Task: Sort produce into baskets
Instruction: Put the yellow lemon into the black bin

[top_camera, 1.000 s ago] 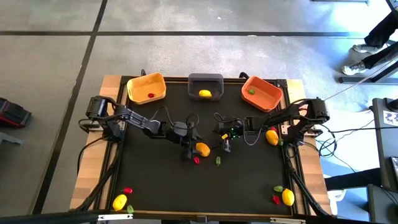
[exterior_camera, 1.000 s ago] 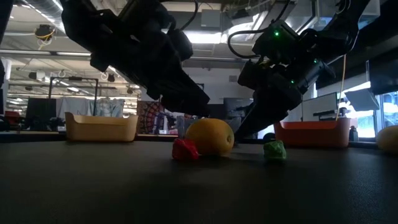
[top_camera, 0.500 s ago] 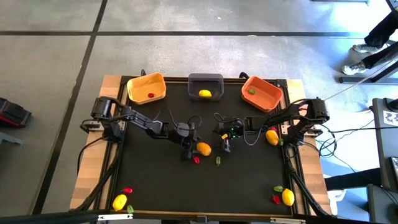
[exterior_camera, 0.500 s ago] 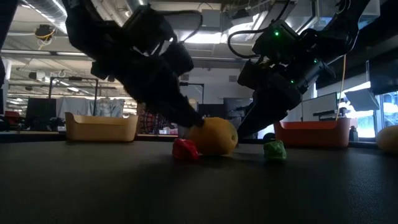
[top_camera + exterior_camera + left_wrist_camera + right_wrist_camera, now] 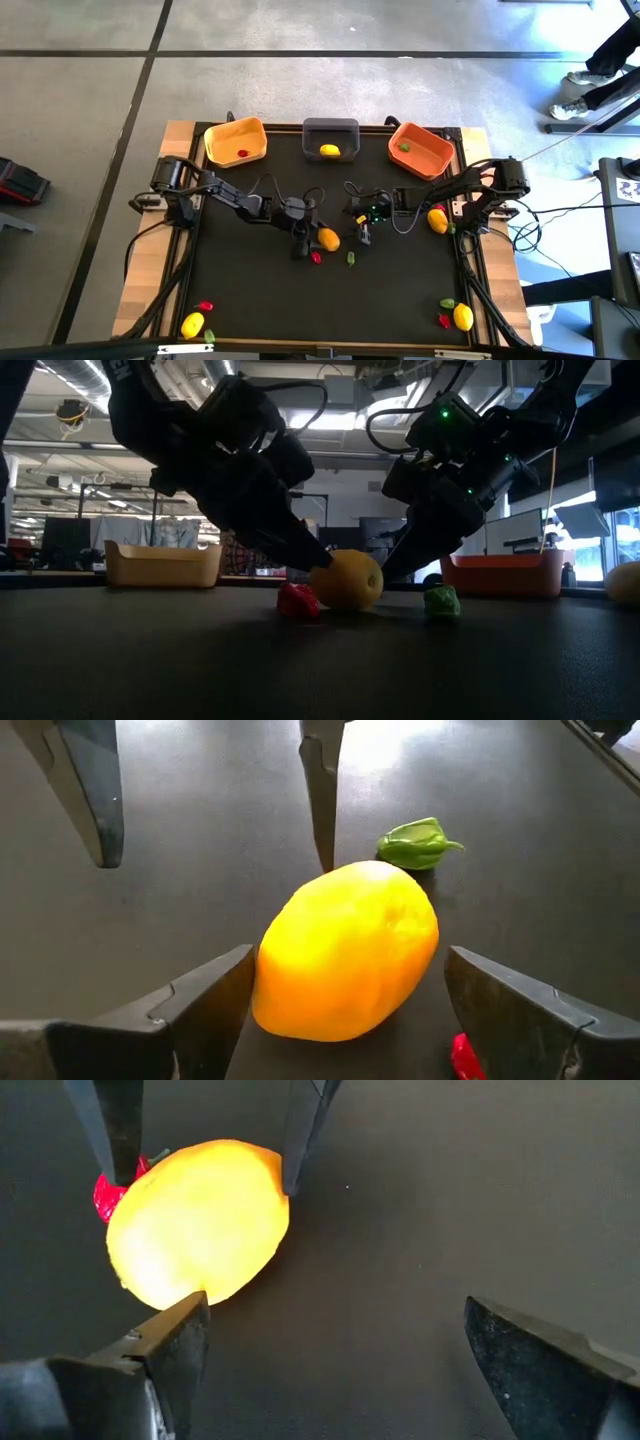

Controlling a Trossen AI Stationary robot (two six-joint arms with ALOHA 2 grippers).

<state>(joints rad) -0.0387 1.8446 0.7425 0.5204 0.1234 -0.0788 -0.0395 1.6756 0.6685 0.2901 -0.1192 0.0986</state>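
Yellow lemon between spread fingers of low left claw, right claw open nearby

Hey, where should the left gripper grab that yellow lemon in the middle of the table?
Across its narrow middle. The lemon lies on its side between the open left gripper, so closing on its flanks looks best; the red piece sits close.

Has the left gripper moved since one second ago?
Yes. In the high view the left gripper has advanced toward the table's right side, closing on the yellow lemon, judged against the fixed dark grey basket.
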